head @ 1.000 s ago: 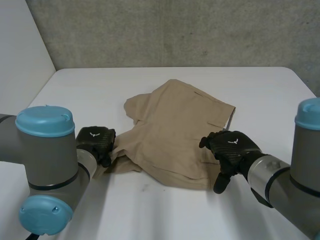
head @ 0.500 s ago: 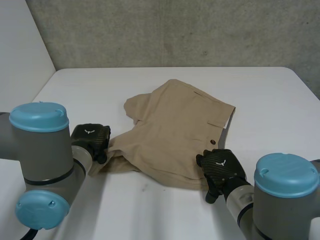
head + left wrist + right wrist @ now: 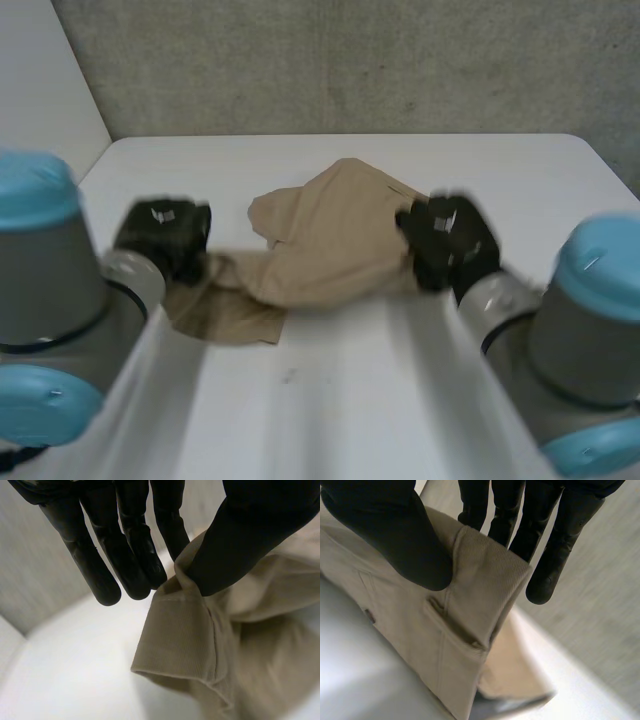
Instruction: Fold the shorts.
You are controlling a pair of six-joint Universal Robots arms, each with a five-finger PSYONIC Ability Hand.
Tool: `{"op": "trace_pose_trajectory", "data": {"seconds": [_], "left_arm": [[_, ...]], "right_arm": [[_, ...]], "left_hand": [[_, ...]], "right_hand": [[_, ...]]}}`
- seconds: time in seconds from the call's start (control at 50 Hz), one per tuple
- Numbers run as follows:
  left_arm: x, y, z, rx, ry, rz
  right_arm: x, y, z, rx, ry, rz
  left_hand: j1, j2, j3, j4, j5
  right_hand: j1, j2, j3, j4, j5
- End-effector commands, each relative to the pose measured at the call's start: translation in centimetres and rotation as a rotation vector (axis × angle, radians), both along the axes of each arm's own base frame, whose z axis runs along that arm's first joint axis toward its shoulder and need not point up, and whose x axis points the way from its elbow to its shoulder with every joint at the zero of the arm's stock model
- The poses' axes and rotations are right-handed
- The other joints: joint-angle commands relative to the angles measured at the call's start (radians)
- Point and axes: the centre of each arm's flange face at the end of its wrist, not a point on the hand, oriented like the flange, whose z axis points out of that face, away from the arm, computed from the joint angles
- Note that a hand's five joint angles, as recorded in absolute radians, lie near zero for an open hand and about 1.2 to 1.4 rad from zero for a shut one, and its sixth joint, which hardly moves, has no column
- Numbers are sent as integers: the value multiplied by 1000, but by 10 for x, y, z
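Arms, two of them, sit nearest the camera in the head view: the left arm (image 3: pixel 50 290) in the lower left of the frame, the right arm (image 3: pixel 590 320) in the lower right, each grey with light-blue caps. Each ends in one black hand.

The left hand (image 3: pixel 160 235), at middle left, is closed in a pinch. Its own wrist view shows the thumb (image 3: pixel 250 530) pressing a stitched hem of the cloth against the fingers (image 3: pixel 132 555), with the rest of the cloth hanging below the fingertips.

The right hand (image 3: pixel 445 240), at middle right, is closed the same way. Its wrist view shows its thumb (image 3: pixel 395 535) on one face of a folded, stitched edge and its fingers (image 3: pixel 547 555) behind it. One slit pocket and one small dark button (image 3: pixel 368 615) show on the cloth under the thumb.

Between the two hands, in the centre of the frame, is the single pair of tan shorts (image 3: pixel 330 245), bunched and held by both hands. One flap trails onto the white table (image 3: pixel 350 400) just below the left hand.

Beyond the table's far edge a grey concrete wall (image 3: pixel 350 60) crosses the top of the frame.
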Motion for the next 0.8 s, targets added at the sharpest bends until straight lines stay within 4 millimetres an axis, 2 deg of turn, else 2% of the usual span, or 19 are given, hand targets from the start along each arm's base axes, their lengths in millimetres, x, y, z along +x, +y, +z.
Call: {"op": "trace_pose_trajectory", "data": {"seconds": [0.02, 0.04, 0.1, 0.12, 0.18, 0.24, 0.26, 0.32, 0.38, 0.4, 0.46, 0.48, 0.52, 0.54, 0.56, 0.64, 0.7, 0.74, 0.8], "left_arm": [[8, 32, 116, -326, 17, -78], [10, 36, 127, -351, 17, -78], [19, 51, 161, -398, 18, -78], [20, 54, 167, -398, 14, -79], [23, 63, 183, -372, -2, -91], [21, 62, 183, -334, -36, -114], [18, 57, 175, -295, -70, -136], [8, 43, 155, -229, -119, -163], [1, 30, 132, -159, -151, -172], [-6, 19, 111, -97, -178, -180], [-15, 1, 80, -15, -216, -187], [-22, -11, 58, 37, -241, -190], [-28, -24, 39, 70, -258, -186], [-34, -39, 22, 90, -274, -168], [-36, -46, 13, 96, -282, -156], [-48, -80, -14, 63, -304, -80], [-63, -101, -10, -50, -277, -44], [-71, -113, -1, -138, -243, -30], [-87, -128, 39, -371, -137, -14]], "right_arm": [[-10, 1, 110, -217, 69, -15], [-12, 2, 127, -233, 96, -17], [-15, 5, 152, -258, 131, -20], [-18, 9, 167, -276, 147, -23], [-23, 12, 185, -294, 174, -32], [-28, 9, 194, -289, 206, -47], [-29, 8, 193, -280, 214, -48], [-24, -6, 172, -216, 250, -36], [-15, -20, 140, -130, 294, -16], [-13, -23, 133, -111, 304, -11], [-5, -35, 98, -21, 344, 7], [-1, -43, 79, 23, 366, 13], [3, -50, 60, 61, 381, 17], [5, -55, 51, 72, 386, 18], [9, -63, 36, 86, 388, 18], [18, -85, 12, 41, 360, -23], [23, -101, 9, -35, 320, -71], [29, -117, 20, -155, 250, -122], [37, -135, 52, -369, 129, -179]], "left_hand": [[265, 199, 205, 199, 251], [265, 199, 205, 199, 251], [265, 199, 205, 199, 251], [265, 199, 205, 199, 251], [265, 199, 205, 199, 251], [265, 199, 205, 199, 251], [265, 199, 205, 199, 251], [265, 199, 205, 199, 251], [265, 199, 205, 199, 251], [265, 199, 205, 199, 251], [265, 199, 205, 199, 251], [265, 199, 205, 199, 251], [265, 199, 205, 199, 251], [265, 199, 205, 199, 251], [265, 199, 205, 199, 251], [265, 199, 205, 199, 251], [265, 199, 205, 199, 251], [265, 199, 205, 199, 251], [265, 199, 205, 199, 251]], "right_hand": [[418, 220, 219, 205, 241], [418, 220, 219, 205, 241], [418, 220, 219, 205, 241], [418, 220, 219, 205, 241], [418, 220, 219, 205, 241], [418, 220, 219, 205, 241], [418, 220, 219, 205, 241], [418, 220, 219, 205, 241], [418, 220, 219, 205, 241], [418, 220, 219, 205, 241], [418, 220, 219, 205, 241], [418, 220, 219, 205, 241], [418, 220, 219, 205, 241], [418, 220, 219, 205, 241], [418, 220, 219, 205, 241], [418, 220, 219, 205, 241], [418, 220, 219, 205, 241], [418, 220, 219, 205, 241], [418, 220, 219, 205, 241]]}}
